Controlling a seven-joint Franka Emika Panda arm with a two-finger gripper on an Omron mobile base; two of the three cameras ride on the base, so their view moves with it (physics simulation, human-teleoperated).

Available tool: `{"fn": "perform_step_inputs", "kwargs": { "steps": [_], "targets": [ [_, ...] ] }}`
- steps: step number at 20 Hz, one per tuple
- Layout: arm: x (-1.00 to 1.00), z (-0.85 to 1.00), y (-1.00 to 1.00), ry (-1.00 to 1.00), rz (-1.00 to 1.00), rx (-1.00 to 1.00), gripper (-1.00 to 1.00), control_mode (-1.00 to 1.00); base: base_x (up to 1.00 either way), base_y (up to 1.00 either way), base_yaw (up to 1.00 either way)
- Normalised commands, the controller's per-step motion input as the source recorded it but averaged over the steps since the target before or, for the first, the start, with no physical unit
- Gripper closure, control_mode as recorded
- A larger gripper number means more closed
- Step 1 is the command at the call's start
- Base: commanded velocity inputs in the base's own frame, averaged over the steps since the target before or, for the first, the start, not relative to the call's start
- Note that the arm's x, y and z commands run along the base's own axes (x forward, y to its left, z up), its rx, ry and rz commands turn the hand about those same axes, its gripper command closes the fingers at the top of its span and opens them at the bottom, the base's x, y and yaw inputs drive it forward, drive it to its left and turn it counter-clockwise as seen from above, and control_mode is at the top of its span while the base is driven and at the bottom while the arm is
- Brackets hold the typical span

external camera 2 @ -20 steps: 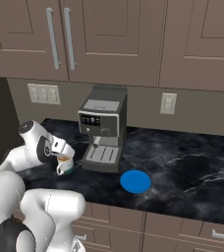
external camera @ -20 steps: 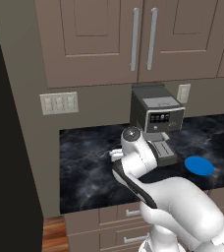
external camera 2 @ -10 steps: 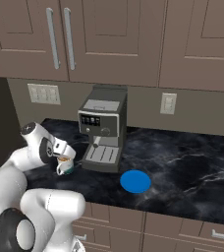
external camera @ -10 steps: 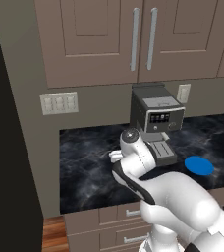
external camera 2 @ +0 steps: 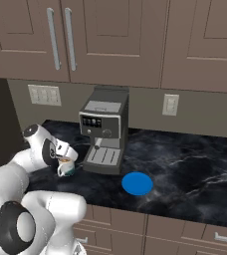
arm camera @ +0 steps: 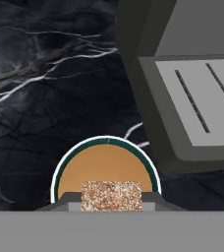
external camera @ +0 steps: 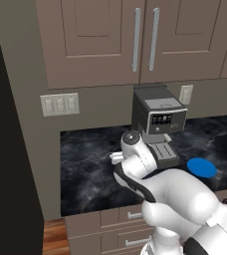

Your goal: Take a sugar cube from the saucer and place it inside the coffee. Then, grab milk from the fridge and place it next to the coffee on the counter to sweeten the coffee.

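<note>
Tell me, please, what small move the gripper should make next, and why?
Probably open and release: the gripper is shut on the sugar cube, which hangs directly over the tan liquid in the coffee, beside the coffee machine.

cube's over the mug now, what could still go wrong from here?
1. The gripper, shut on the sugar cube, holds it over about the middle of the coffee; released further to one side, it might clip the rim.
2. The coffee machine stands close beside the mug, so a sideways retreat could knock either.
</note>
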Motion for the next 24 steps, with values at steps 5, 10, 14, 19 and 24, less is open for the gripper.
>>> {"fn": "perform_step_inputs", "kwargs": {
  "steps": [5, 10, 14, 19, 24],
  "targets": [
    [0.16, -0.05, 0.0, 0.01, 0.0, 0.0, 1.0, -1.0, 0.0, 0.0, 0.0],
    [0.05, -0.02, 0.0, 0.0, 0.0, 0.0, -1.0, -1.0, 0.0, 0.0, 0.0],
    [-0.08, 0.0, 0.0, 0.0, 0.0, 0.0, -1.0, -1.0, 0.0, 0.0, 0.0],
    [-0.19, 0.0, 0.0, 0.0, 0.0, 0.0, -1.0, -1.0, 0.0, 0.0, 0.0],
    [-0.18, 0.0, 0.0, 0.0, 0.0, 0.0, -1.0, -1.0, 0.0, 0.0, 0.0]
  ]
}}
